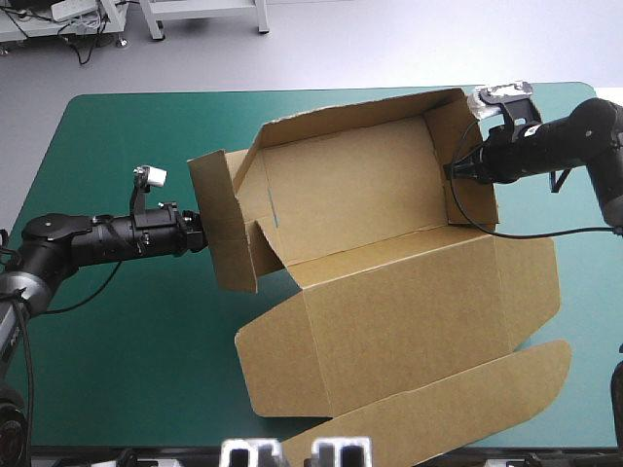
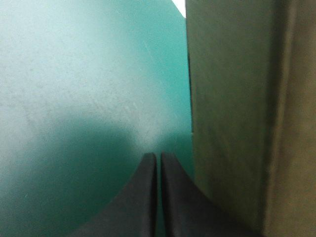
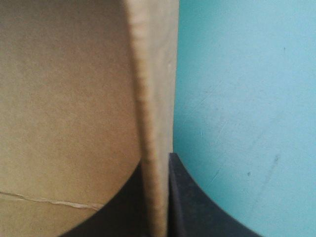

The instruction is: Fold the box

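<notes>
Box [image 1: 389, 321]: walls raised, lid flat (near side).
Left gripper [image 2: 158, 156]: fingers together, empty, beside left wall.
Right gripper [image 3: 157, 160]: clamped on right wall.

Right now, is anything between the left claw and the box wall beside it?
Nothing visible. The left claw, shut, lies close beside the box, with only bare teal-green cover showing between them. The right claw grips the opposite wall.

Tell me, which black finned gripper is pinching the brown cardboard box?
The right black-fingered gripper: a raised wall of the brown cardboard box sits between its fingers. The left gripper is shut empty beside another wall.
</notes>
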Available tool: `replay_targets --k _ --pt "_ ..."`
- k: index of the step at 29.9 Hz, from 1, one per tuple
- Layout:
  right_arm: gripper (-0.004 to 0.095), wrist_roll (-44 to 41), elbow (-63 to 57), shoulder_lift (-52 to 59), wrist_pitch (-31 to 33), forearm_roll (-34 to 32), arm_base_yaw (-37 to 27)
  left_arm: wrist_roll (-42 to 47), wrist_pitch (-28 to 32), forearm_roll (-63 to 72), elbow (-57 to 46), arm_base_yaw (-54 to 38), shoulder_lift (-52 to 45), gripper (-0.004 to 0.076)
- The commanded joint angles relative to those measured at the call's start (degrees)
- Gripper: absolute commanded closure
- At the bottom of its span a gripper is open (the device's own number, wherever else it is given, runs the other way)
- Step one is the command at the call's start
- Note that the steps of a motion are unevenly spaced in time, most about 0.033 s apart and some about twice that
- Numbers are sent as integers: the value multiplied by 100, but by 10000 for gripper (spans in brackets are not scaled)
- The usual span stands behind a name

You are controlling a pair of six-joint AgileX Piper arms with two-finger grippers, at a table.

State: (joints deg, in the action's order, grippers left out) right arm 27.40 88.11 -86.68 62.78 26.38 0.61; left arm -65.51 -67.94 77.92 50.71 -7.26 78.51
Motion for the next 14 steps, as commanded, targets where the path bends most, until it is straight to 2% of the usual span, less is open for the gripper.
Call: replay_targets --k 1,4,11,14 --pt "926 -106 184 118 -355 271 -35 -153 -615 855 148 161 -194 695" --pt "926 -146 184 -28 -345 271 -35 -214 -615 1213 241 335 -194 626" --pt "921 -293 184 -294 -456 298 -35 -295 -340 993 700 638 -184 372" --pt "921 -305 184 -341 -539 313 11 -295 -298 1015 824 637 -174 341"
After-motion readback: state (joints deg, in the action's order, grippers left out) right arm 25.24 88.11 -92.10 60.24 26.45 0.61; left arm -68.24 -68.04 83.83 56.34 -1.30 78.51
